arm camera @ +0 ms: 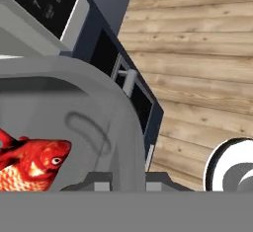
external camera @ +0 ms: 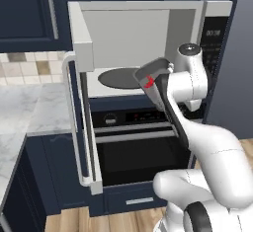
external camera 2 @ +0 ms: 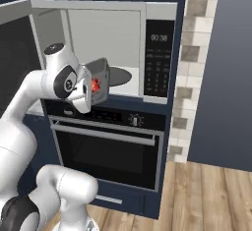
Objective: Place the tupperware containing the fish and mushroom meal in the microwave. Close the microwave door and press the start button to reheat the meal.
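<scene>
Tupperware (arm camera: 74, 127) rim pinched in narrowly set gripper (arm camera: 127, 182), fish and mushroom meal (arm camera: 29, 164) inside. Held steeply tilted just outside open microwave (external camera: 123, 33), apparently for insertion onto turntable (external camera: 118, 78). Microwave door (external camera: 81, 127) swung wide.

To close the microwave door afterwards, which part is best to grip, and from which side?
Probably the vertical bar handle, about mid-height, approached from the left: the microwave door stands swung open, edge-on to the base, so its handle face looks left.
</scene>
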